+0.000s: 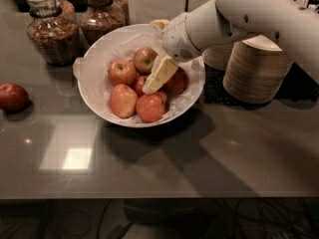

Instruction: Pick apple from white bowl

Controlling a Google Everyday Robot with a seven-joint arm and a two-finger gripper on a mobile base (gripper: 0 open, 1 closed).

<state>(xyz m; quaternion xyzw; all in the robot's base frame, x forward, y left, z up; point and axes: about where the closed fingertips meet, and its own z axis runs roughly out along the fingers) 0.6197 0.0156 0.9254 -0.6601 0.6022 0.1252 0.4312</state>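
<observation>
The apples (123, 100) are heaped in the white bowl (107, 44), which is set on the bench (199, 158) in front of two glass jars (52, 34) and beside a stack of paper bowls (256, 68). One stray apple (12, 97) is seen on the bench well to the side, outside the bowl. The gripper (152, 85) is held at a slant in the middle of the heap, its tip laid against a small apple (139, 83) half hidden beneath it, with a darker apple (177, 81) just behind. Whether the gripper is wide or narrow cannot be told from this angle. An apple is judged firm and fairly heavy for its size, with a smooth, waxy skin that may be expected to slip and flesh that can be bruised if squeezed hard. Hold is best taken across the widest part, on opposite sides, with moderate force. Because the fruit is packed touching, neighbours may be rolled when one is lifted, and the crinkled paper lining may be dragged.
</observation>
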